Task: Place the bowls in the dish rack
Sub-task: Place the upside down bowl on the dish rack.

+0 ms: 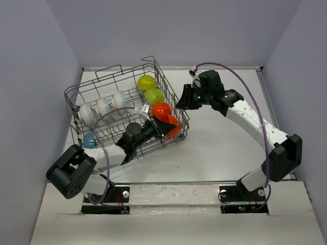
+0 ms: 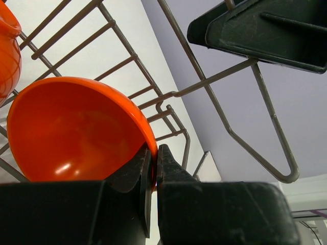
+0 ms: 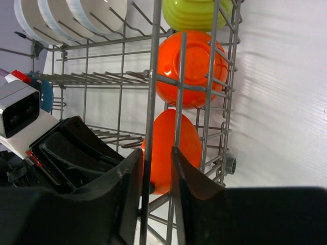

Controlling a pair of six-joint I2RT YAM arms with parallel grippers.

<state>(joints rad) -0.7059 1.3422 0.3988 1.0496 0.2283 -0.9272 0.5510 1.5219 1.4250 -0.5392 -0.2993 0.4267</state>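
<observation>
The grey wire dish rack [image 1: 110, 130] stands at the left middle of the table. In it stand three white bowls [image 1: 104, 106], a blue bowl [image 1: 89, 140], two yellow-green bowls [image 1: 150, 89] and an orange-red bowl [image 1: 161, 108]. My left gripper [image 2: 155, 150] reaches into the rack and is shut on the rim of a second orange-red bowl [image 2: 71, 127], held tilted at the rack's near right corner [image 1: 173, 126]. My right gripper [image 3: 156, 150] is at the rack's right wall [image 1: 180, 101]. It is open, with one upright rack wire [image 3: 151, 102] between its fingers, and the held bowl [image 3: 189, 143] is just behind.
The rack's wire handle loop [image 2: 255, 148] hangs close to the left gripper, with my right gripper [image 2: 265, 30] above it. The left arm's wrist [image 3: 71, 158] shows inside the rack. White tabletop [image 1: 219, 143] lies to the right of the rack; grey walls enclose the table.
</observation>
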